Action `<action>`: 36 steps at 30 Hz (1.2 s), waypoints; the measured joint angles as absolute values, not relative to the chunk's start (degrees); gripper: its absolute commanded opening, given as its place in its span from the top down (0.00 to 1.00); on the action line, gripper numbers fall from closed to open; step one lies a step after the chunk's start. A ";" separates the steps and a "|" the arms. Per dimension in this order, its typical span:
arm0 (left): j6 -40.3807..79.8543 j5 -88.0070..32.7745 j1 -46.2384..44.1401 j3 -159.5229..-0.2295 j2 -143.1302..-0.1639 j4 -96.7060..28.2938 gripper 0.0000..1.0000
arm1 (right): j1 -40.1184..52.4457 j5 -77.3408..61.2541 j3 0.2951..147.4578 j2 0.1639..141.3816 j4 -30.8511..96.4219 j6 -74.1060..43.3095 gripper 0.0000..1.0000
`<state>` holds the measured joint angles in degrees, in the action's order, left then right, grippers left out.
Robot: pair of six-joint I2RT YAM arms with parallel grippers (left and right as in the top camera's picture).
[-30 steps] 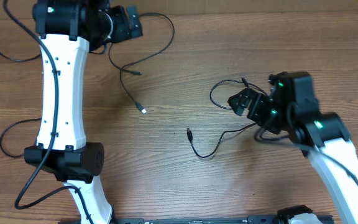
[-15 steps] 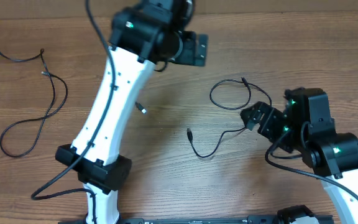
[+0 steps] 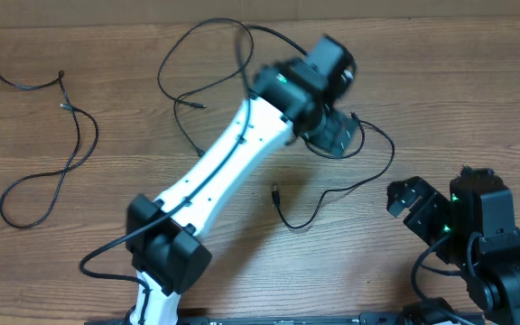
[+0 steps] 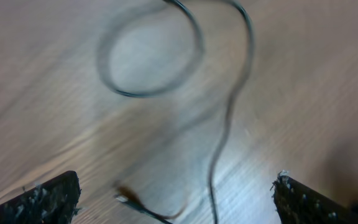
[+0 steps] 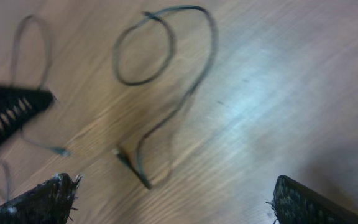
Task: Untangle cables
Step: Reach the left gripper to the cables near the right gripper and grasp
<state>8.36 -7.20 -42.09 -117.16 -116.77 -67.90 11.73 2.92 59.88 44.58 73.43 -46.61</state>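
thin black cables [image 3: 292, 227] lie as separate looping strands, seemingly unknotted.

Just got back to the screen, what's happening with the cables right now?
Nothing is gripped. The left end effector hovers open over the looped cable right of centre, its arm stretched across. The right end effector is open at the front right, clear of that cable. A left cable and a back cable lie untouched.

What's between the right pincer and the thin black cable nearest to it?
Only bare brown wooden tabletop; the overhead view shows the open right pincer apart from the thin black cable, nothing between.
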 measured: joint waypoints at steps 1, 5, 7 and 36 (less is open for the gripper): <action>6.96 -7.77 -42.94 -115.87 -116.84 -67.29 0.00 | 11.73 3.42 59.88 44.58 73.78 -47.40 0.00; 1.93 -9.61 -47.03 -107.48 -116.84 -60.55 0.01 | 11.73 4.80 59.88 44.58 74.50 -49.71 0.00; -1.50 -10.31 -48.31 -103.22 -116.88 -56.69 0.00 | 11.73 5.10 59.88 44.58 74.61 -50.17 0.00; -34.63 -11.60 -45.25 -87.59 -122.19 -28.73 0.00 | 11.70 5.54 59.88 44.58 75.85 -50.78 0.00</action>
